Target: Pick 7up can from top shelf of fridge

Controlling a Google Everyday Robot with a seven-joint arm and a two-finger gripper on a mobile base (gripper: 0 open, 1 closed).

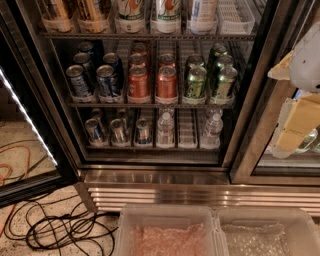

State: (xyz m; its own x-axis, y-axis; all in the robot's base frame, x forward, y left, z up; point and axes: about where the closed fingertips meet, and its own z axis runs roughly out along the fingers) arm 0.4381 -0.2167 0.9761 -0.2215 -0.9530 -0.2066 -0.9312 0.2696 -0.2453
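Note:
The fridge (160, 175) stands open in front of me, with a dark frame and a ribbed steel base. The top shelf (150, 35) runs along the upper edge of the view. Two 7up cans stand on it side by side, one left (131, 12) and one right (168, 12), white with green lettering and red spots; their tops are cut off. A white can with blue print (202, 12) stands just right of them. My gripper (292, 127), white and cream, hangs at the right edge, outside the fridge opening, below and right of the top shelf, holding nothing visible.
The middle rack holds blue (97, 75), orange-red (152, 77) and green cans (210, 75). The lower rack holds short cans and water bottles (165, 130). The open door (30, 130) is at the left. Black and orange cables (55, 225) lie on the floor. Two clear bins (215, 232) sit at the bottom.

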